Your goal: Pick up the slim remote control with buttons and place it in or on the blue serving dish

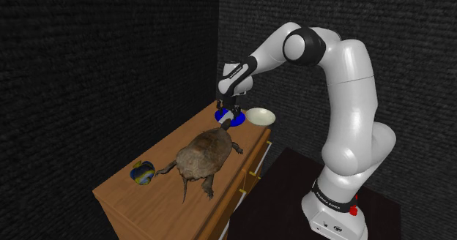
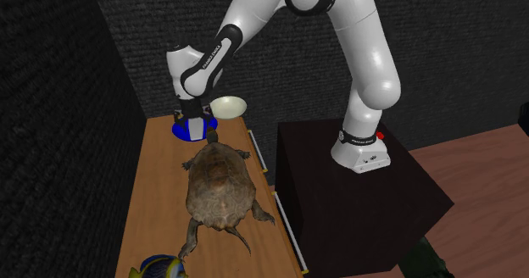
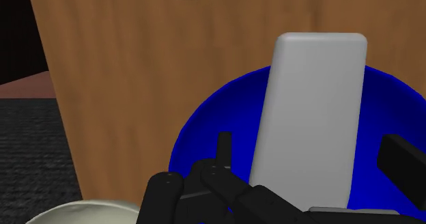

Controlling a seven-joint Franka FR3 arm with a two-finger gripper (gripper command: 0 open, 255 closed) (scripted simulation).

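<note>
The slim remote (image 3: 310, 113) is drawn plain grey-white with no buttons showing. It lies in the blue dish (image 3: 205, 134), and its far end reaches over the rim. My gripper (image 3: 314, 154) stands open around it; one black finger (image 3: 224, 147) and the other (image 3: 404, 162) each stand a little off the remote's sides. In the shoulder view the gripper (image 1: 228, 113) hangs just over the blue dish (image 1: 220, 118) at the far end of the wooden top. The second exterior view has the gripper (image 2: 193, 128) low over the dish (image 2: 181, 130).
A large brown turtle (image 1: 201, 156) takes up the middle of the wooden cabinet top (image 1: 146, 202), its head close to the dish. A white bowl (image 1: 260, 116) sits beside the dish. A blue and yellow fish (image 1: 142, 173) lies at the near end. Dark walls stand behind.
</note>
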